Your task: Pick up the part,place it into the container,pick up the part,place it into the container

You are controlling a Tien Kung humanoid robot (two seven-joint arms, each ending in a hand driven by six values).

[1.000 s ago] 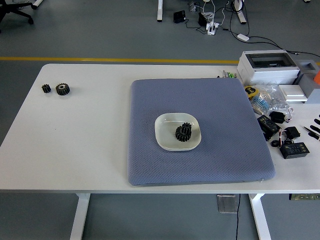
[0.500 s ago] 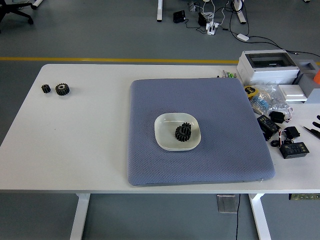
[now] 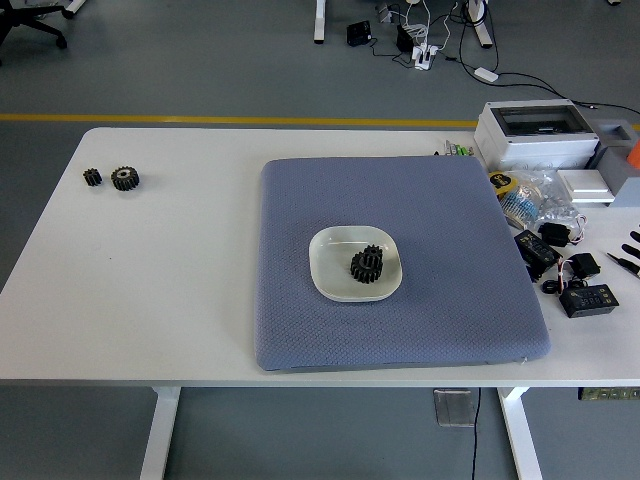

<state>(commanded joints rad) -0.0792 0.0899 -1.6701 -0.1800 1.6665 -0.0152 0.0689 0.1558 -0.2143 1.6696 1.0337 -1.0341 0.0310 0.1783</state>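
Black gears point(image 3: 367, 265) sit in white dish point(image 3: 330, 272), far from right hand point(image 3: 632, 250); fingers barely seen, cannot tell grip. Leaving arm could bump gadgets point(image 3: 585, 298).

Only the black fingertips of the right robot hand point(image 3: 631, 250) show at the picture's right edge; the left arm is out of sight.

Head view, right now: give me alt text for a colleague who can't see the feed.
A white dish sits mid-way on a grey-blue mat on a white table, holding two black gears that touch each other. Two more gears lie on the table's far left. The right robot hand barely shows at the right edge, beside electronic clutter.
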